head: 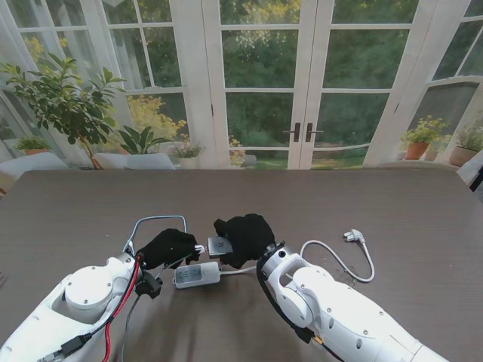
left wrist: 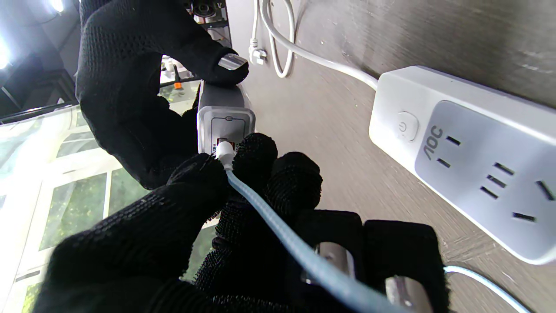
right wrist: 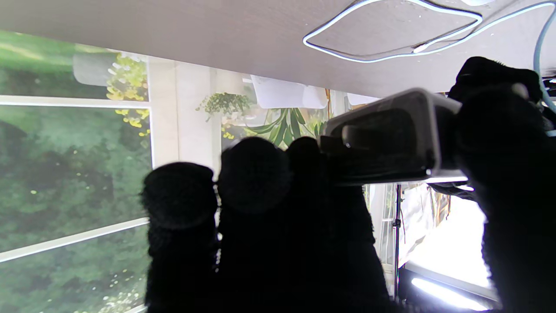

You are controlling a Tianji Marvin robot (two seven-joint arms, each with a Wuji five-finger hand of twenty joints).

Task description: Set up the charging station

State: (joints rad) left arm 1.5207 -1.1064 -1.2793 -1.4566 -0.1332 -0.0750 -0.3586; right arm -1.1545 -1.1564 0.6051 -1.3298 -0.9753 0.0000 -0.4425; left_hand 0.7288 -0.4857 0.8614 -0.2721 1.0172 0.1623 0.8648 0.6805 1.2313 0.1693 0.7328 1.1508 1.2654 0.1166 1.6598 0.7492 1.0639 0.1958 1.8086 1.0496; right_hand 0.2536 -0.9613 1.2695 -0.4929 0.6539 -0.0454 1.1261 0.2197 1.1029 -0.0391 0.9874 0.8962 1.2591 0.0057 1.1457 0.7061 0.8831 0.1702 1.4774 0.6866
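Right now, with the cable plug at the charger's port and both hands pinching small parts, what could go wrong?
1. The left hand holds the blue cable right at its white plug, and the port shows only in part between the fingertips; a slightly tilted push could jam it.
2. The right hand holds the grey charger off the table by fingertips; pushing force may twist it loose.
3. The power strip lies just beneath; a dropped charger would hit it.
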